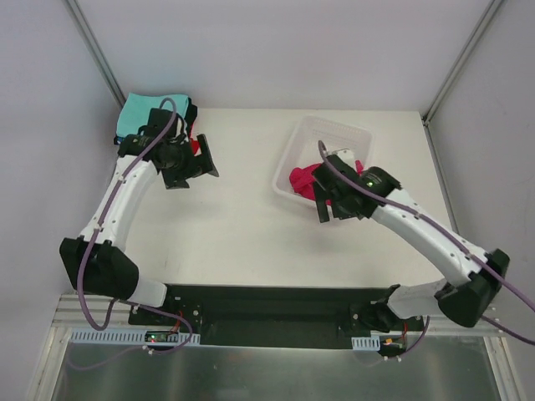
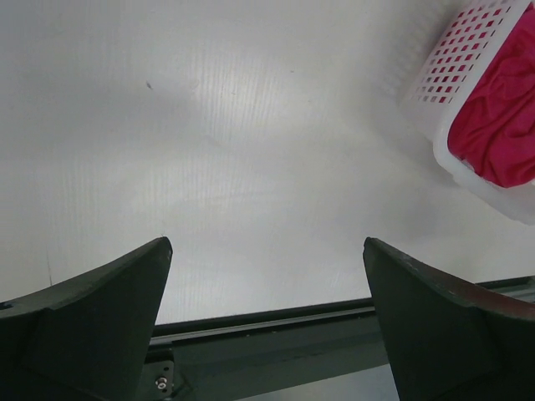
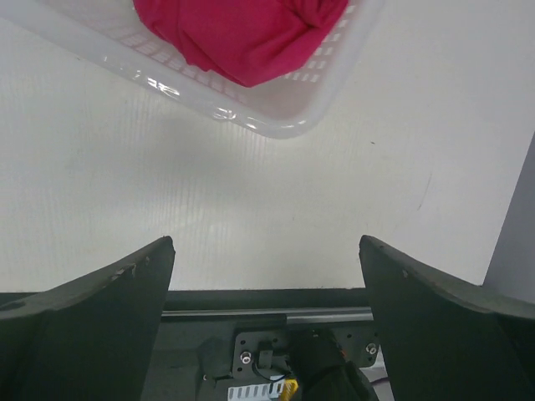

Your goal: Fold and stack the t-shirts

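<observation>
Left pincer (image 2: 266, 244) and right pincer (image 3: 266, 241) both spread wide, gripping nothing

Folded t-shirts (image 1: 138, 113) half hidden behind left arm (image 1: 125, 188); basket (image 1: 330, 140) partly covered by right arm (image 1: 418, 225).

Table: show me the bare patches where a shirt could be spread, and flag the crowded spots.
Widest bare patch: the table middle, between the left gripper, the basket and the near edge. A smaller strip runs along the far edge between the folded t-shirts and basket. Crowded: far-left corner and the basket side.
</observation>
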Controlling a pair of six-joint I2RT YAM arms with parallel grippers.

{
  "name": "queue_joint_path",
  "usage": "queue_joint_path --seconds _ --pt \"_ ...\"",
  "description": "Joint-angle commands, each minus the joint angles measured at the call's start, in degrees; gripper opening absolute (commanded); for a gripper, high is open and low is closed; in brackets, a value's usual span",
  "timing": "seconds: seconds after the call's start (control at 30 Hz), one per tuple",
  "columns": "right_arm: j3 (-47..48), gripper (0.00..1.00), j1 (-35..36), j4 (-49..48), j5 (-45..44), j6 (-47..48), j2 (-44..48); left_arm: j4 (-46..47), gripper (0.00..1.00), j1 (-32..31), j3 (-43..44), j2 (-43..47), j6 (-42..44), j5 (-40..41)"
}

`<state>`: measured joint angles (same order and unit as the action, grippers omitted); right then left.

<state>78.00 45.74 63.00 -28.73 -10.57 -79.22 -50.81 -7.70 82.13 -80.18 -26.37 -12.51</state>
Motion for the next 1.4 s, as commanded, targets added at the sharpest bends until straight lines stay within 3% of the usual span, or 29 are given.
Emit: queue_joint_path --seconds 0.0,0.23,0.57,0.83,1.03,1.23,1.37 --pt "4.53 0.96 -0.03 10.9 -4.22 -5.85 9.5 2.91 0.99 -5.21 4.87 -7.52 -0.35 4.59" --pt "6.21 0.96 -0.21 20.57 -5.55 -11.92 17.34 3.26 0.99 -12.24 16.73 -26.14 -0.18 11.0" --pt "3.92 0.96 -0.21 20.05 0.07 -12.37 27.8 3.26 0.99 -17.6 32.65 -43.9 -0.7 18.66" --pt "1.98 0.96 -0.12 19.88 1.04 -12.37 28.33 3.52 0.99 -24.89 41.25 -49.89 -0.88 12.6" --pt "2.07 0.96 -0.21 19.0 2.27 -12.02 28.24 6.15 0.99 -31.22 46.36 -53.58 -6.05 5.94" --pt "1.63 0.96 -0.12 19.0 3.77 -11.23 28.59 8.18 0.99 -33.69 53.13 -58.68 -9.92 3.82" --pt "0.49 0.96 -0.12 17.33 6.93 -9.04 28.69 8.36 0.99 -33.34 49.81 -55.98 -9.41 5.38"
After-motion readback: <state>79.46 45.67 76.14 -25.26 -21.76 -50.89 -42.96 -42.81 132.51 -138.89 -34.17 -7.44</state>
